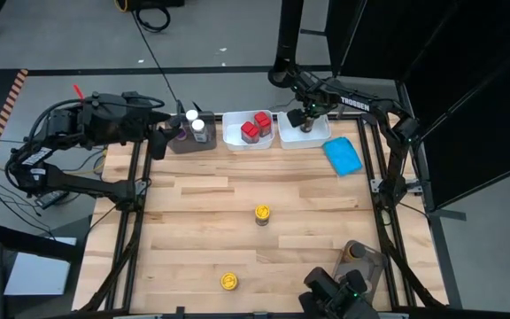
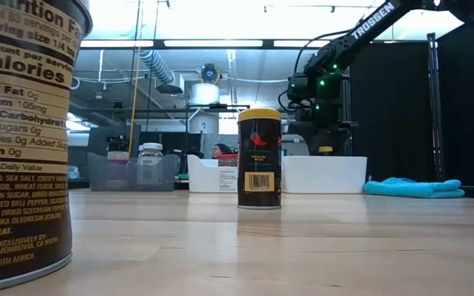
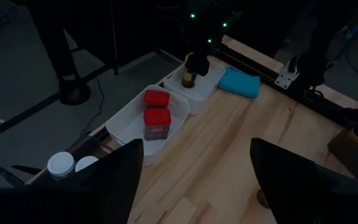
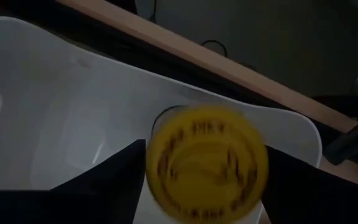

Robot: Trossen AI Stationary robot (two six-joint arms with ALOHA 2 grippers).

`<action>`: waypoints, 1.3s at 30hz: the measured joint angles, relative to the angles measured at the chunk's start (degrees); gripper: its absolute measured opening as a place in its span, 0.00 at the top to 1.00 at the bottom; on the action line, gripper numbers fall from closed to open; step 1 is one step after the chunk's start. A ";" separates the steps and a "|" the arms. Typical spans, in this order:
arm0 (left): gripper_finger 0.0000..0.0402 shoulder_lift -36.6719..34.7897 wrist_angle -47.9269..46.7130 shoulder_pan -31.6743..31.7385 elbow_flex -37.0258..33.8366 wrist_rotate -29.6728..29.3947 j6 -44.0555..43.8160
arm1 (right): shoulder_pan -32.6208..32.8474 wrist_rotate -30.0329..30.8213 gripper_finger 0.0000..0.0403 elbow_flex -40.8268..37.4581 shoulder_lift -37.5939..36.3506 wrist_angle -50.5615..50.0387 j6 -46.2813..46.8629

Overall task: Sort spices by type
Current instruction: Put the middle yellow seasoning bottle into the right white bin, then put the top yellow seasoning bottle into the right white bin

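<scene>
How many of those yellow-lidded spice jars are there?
3: one mid-table, one near the front edge, one between the right gripper's fingers in the right white tub. Others may be hidden.

The wooden surface (image 1: 193,221) carries a grey bin (image 1: 191,140) and two white tubs (image 1: 247,137) (image 1: 304,135) along its far edge, a blue cloth (image 1: 343,157) beside them, two yellow-lidded jars (image 1: 262,214) (image 1: 229,282) standing apart, and another grey bin (image 1: 361,259) near the right front corner.

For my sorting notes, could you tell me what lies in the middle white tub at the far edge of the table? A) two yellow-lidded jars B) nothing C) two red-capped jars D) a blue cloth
C: the middle white tub holds two red-capped jars.
</scene>
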 joint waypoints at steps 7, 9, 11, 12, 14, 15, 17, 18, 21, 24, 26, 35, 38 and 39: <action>0.25 0.00 0.00 0.00 0.00 0.00 0.00 | -0.04 0.00 0.30 0.00 -0.20 0.08 -1.38; 0.25 0.00 0.00 0.00 0.00 0.00 0.00 | -0.04 0.02 0.30 0.00 -0.59 0.12 -1.66; 0.25 0.00 0.00 0.01 0.00 0.00 0.00 | -0.10 0.44 0.29 0.00 -1.14 0.40 -1.90; 0.25 0.00 0.00 0.00 0.00 0.00 0.00 | -0.19 0.50 0.29 0.00 -1.52 0.73 -1.94; 0.25 0.00 -0.01 0.00 0.00 0.00 0.00 | -0.34 0.50 0.28 0.00 -2.39 1.38 -1.95; 0.25 0.00 -0.02 0.00 0.00 0.00 0.00 | -0.41 0.49 0.28 0.00 -2.82 1.68 -1.95; 0.25 0.00 -0.02 0.00 0.00 0.00 0.00 | -0.57 0.50 0.28 0.00 -3.71 2.25 -1.97; 0.25 0.00 -0.02 0.00 0.00 0.00 0.00 | -0.59 0.45 0.28 0.00 -4.23 2.53 -1.95; 0.25 0.00 -0.04 0.00 0.00 0.00 0.00 | -0.61 -1.16 0.28 0.00 -6.30 3.50 -1.95; 0.25 0.00 -0.04 0.00 0.00 0.00 0.00 | -0.12 -5.38 0.28 0.01 -9.68 5.06 -3.28; 0.25 0.00 -0.04 0.00 0.00 0.00 0.02 | 0.83 -9.45 0.27 0.02 -12.13 6.26 -4.41; 0.25 0.00 -0.04 0.00 0.00 0.00 0.36 | 14.80 -22.35 0.29 0.04 -21.49 8.55 -8.83; 0.25 0.00 -0.04 0.00 0.00 0.00 0.44 | 23.05 -20.66 0.31 0.07 -22.03 11.43 -10.44; 0.25 0.00 -0.04 0.02 0.00 0.00 0.44 | 25.64 -19.90 0.31 0.07 -21.99 12.17 -11.49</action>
